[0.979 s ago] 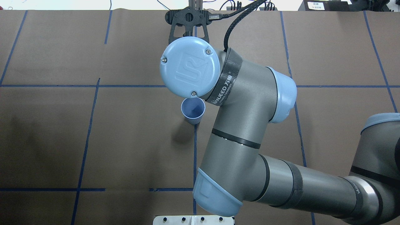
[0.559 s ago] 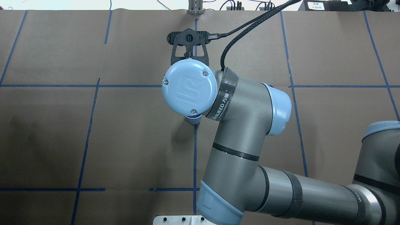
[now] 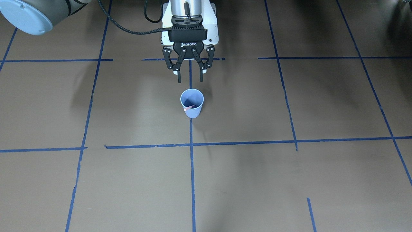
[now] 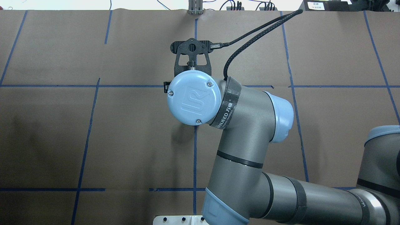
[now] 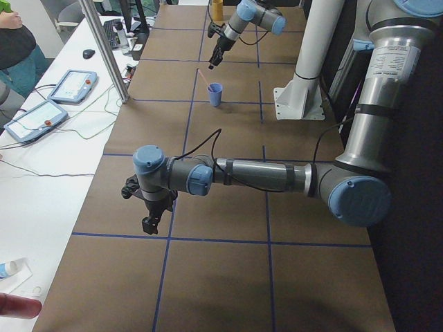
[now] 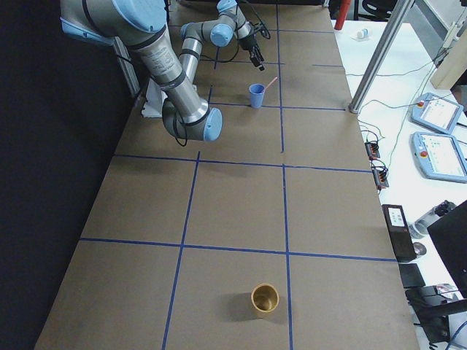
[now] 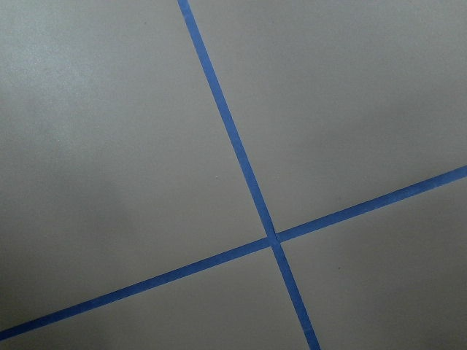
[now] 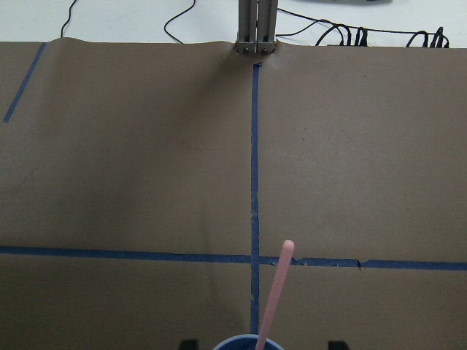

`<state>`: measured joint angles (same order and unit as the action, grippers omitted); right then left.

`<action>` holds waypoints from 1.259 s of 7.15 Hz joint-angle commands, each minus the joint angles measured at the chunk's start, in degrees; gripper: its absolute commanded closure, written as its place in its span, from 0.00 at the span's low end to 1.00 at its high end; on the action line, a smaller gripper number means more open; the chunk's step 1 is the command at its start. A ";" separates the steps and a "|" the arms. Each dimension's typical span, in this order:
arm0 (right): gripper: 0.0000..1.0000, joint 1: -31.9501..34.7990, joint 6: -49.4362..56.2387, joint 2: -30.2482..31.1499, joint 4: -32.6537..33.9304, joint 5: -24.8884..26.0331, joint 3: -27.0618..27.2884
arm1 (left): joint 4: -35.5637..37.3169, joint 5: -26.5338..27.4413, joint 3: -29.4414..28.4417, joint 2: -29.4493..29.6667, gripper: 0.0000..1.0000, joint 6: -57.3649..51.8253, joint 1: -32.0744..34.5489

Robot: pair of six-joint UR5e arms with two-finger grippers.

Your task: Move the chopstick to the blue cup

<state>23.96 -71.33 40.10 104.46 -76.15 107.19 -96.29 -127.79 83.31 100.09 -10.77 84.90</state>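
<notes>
opposed side cameras, shared blue cup (image 5: 215, 94)

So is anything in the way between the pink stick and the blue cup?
No, nothing is in the way. The chopstick is already standing inside the blue cup, leaning on its rim with its top poking out. The right gripper hangs open above the cup, holding nothing and touching neither.
</notes>
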 commanded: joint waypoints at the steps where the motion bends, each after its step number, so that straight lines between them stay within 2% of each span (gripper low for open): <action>1: 0.00 3.08 0.32 1.81 4.40 -5.45 5.53 | 0.14 -0.09 0.19 0.02 0.00 0.05 0.00; 2: 0.00 7.37 1.53 5.48 7.75 -12.37 9.31 | 0.22 -1.57 0.28 0.02 0.00 0.05 0.00; 3: 0.00 11.50 7.20 11.61 7.43 -18.36 13.96 | 0.40 -2.89 0.28 0.02 0.00 0.14 0.09; 4: 0.00 15.89 14.74 15.59 6.73 -21.55 15.31 | 0.66 -2.99 0.10 -0.07 0.00 0.14 0.18; 5: 0.00 21.68 21.26 19.37 6.64 -26.72 15.06 | 0.66 -4.99 -1.03 -0.41 0.00 2.23 0.61; 7: 0.00 36.08 38.72 25.88 6.64 -40.59 12.36 | 0.58 -6.68 -1.48 -4.09 0.00 6.01 2.19; 9: 0.00 45.86 52.81 30.72 6.64 -48.01 7.62 | 0.58 -7.11 -0.87 -7.61 0.00 6.11 3.25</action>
<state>63.67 -27.18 67.98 111.14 -119.48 117.60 -95.71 -134.50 82.13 94.55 -4.95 87.61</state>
